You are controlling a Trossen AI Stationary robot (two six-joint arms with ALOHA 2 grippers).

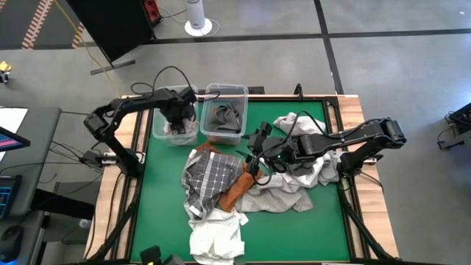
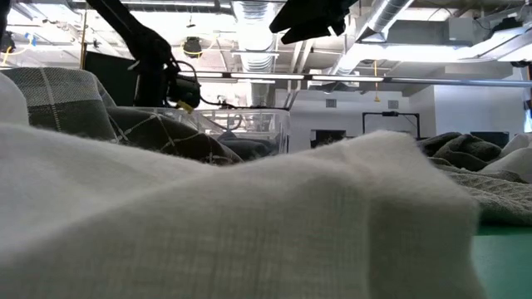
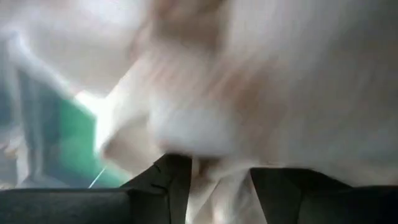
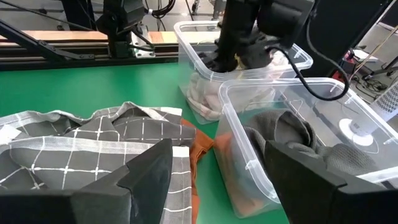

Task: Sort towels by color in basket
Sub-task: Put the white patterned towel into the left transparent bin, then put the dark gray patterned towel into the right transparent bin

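Fingers of the right gripper point(image 1: 254, 163) stand apart over the towel heap at the desk point(image 1: 324, 228) centre, directly above the rust-orange towel point(image 1: 237, 185), whose long axis runs toward the front edge. This arm is nearer it. The left gripper point(image 1: 179, 118) sits inside the left bin point(image 1: 180, 131) at the far edge, pale cloth point(image 3: 205, 186) between its fingers; its grip is obscured by blur.

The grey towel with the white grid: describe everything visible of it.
The grey towel with the white grid is a soft dark grey cloth crossed by thin white lines. It lies crumpled and partly folded on the green table, left of the right gripper, its edge overlapping a rust-orange towel. A white towel lies against its near end.
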